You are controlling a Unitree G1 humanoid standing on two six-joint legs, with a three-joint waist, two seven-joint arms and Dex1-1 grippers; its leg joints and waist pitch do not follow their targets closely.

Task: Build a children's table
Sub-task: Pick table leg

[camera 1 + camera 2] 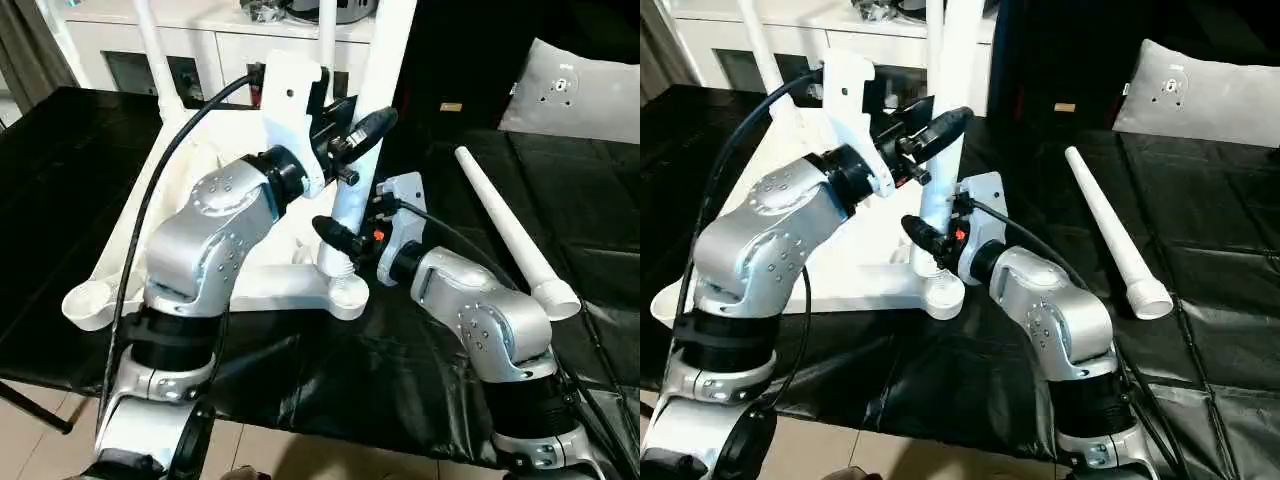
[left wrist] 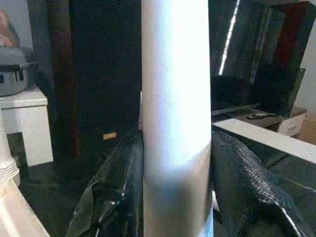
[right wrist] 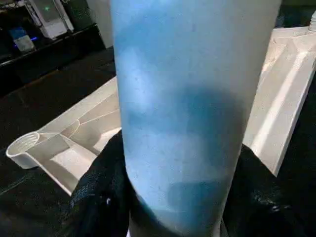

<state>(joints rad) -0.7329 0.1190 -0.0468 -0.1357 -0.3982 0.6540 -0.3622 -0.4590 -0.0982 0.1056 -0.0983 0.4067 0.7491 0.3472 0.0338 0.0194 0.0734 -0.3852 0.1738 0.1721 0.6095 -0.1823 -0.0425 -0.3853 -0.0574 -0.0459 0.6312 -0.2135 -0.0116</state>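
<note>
The children's table top lies upside down on the black-covered surface, ribbed underside up. A white leg stands upright in its near right corner socket. My left gripper is shut on this leg about midway up, and my right gripper is shut on it lower down, just above the socket. In the left wrist view the leg fills the gap between the black fingers. In the right wrist view the leg is likewise clasped between the fingers. Two more legs stand at the far corners.
A loose white leg lies on the black cover to the right. The near left corner socket holds nothing. White cabinets stand behind the table top. A grey pad leans at the far right.
</note>
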